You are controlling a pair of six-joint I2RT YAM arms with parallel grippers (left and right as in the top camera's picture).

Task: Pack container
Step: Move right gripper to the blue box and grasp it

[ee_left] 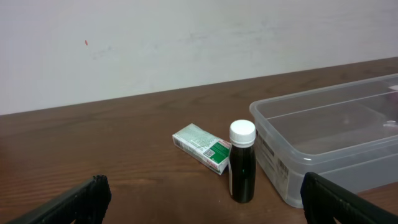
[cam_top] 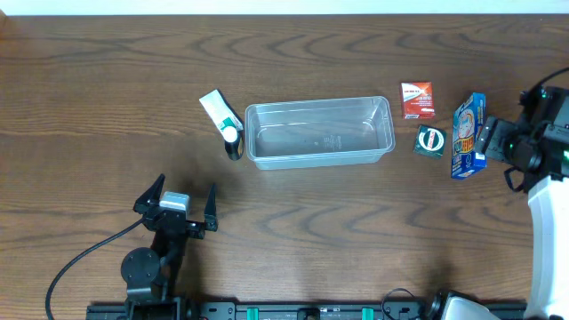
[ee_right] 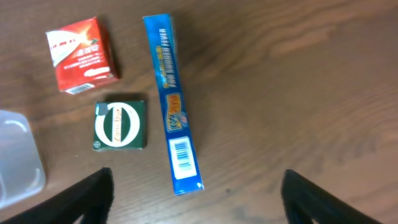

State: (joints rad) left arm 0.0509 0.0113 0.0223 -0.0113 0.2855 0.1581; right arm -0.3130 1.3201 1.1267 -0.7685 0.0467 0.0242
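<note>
Wide and empty, right gripper (ee_right: pixel 198 180) is held over the blue box (ee_right: pixel 171 93) for grasping; left gripper (cam_top: pixel 186 187) is parked wide

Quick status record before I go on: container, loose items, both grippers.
container: clear tub, mid-table, nothing visible inside
left of container: white-green box lying flat; dark bottle with white cap, upright
right of container: red box; green square box; blue box
left gripper: fingers open, over bare table, holding nothing
right gripper: fingers open, aimed at the blue box, holding nothing
packed so far: none
</note>
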